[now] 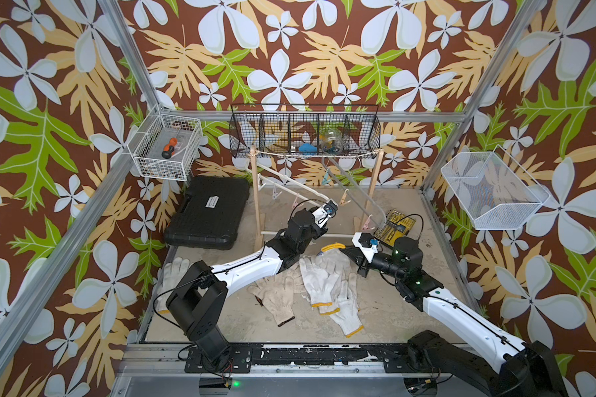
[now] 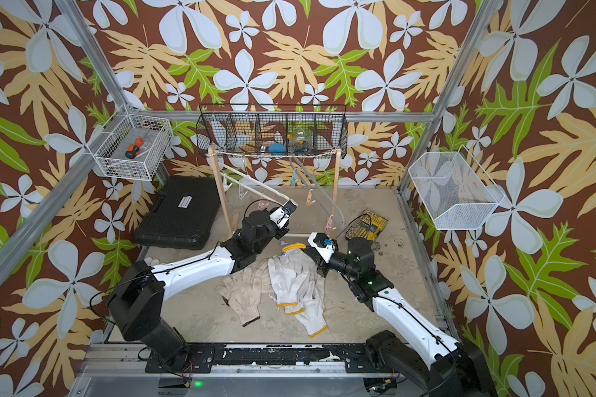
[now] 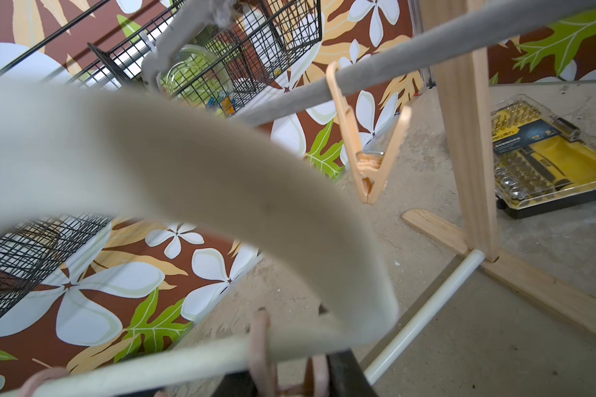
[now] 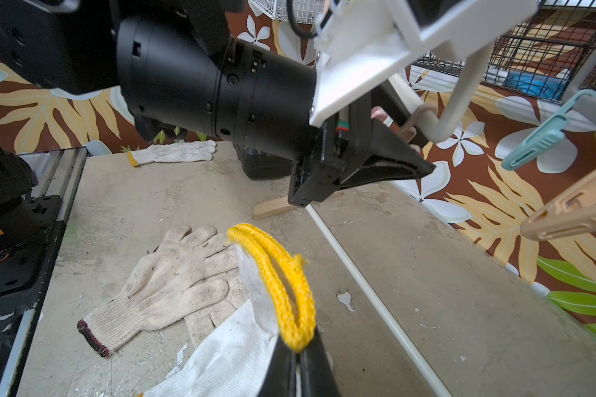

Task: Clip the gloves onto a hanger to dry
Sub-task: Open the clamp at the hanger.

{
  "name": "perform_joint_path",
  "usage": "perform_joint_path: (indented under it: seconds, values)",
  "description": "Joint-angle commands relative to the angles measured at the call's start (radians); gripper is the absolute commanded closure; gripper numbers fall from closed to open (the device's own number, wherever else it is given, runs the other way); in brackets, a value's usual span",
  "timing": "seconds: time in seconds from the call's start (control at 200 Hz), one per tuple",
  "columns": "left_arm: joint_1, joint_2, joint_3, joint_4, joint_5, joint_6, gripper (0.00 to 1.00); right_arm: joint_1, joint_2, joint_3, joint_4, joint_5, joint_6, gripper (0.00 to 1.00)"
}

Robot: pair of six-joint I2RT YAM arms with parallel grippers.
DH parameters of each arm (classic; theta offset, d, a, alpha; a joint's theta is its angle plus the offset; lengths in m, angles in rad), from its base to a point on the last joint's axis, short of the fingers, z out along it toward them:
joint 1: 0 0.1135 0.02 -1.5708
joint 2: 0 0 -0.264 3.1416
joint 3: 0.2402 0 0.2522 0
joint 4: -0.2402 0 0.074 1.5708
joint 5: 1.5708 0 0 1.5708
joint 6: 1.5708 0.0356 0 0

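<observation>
My right gripper (image 4: 298, 354) is shut on the yellow cuff (image 4: 283, 275) of a white glove (image 1: 331, 256), holding it up off the table. Several more gloves (image 1: 320, 282) lie in a pile below, one of them dark-trimmed (image 1: 276, 299), and another lies at the far left (image 1: 172, 271). My left gripper (image 3: 289, 378) is at the curved end of the white hanger (image 1: 289, 185), with a pink clip (image 3: 260, 347) between its black fingers (image 4: 393, 165). A grey hanger (image 3: 375, 68) beside it carries an orange clip (image 3: 369, 151).
The hangers hang from a wooden rack (image 1: 258, 206) with a white floor bar (image 4: 365, 285). A black case (image 1: 207, 213) lies at the back left, a yellow bit set (image 1: 394, 225) at the back right. A black wire basket (image 1: 303, 130) hangs behind the rack.
</observation>
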Motion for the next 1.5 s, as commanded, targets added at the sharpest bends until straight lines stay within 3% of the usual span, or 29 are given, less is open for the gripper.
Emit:
perform_joint_path:
  seconds: [0.0, 0.666, 0.901, 1.497]
  values:
    - [0.004, -0.030, 0.000, -0.019, 0.060, -0.026, 0.77, 0.002, 0.009, 0.006, 0.040, -0.006, 0.011, 1.00]
    - [0.107, -0.182, -0.021, -0.188, 0.594, -0.262, 0.80, 0.001, 0.170, 0.057, 0.178, -0.119, 0.126, 1.00]
    - [0.137, -0.195, -0.034, -0.182, 0.699, -0.334, 0.82, 0.001, 0.234, 0.106, 0.173, -0.126, 0.152, 1.00]
    - [0.170, -0.181, -0.039, -0.183, 0.824, -0.397, 0.85, 0.002, 0.399, 0.215, 0.227, -0.125, 0.166, 1.00]
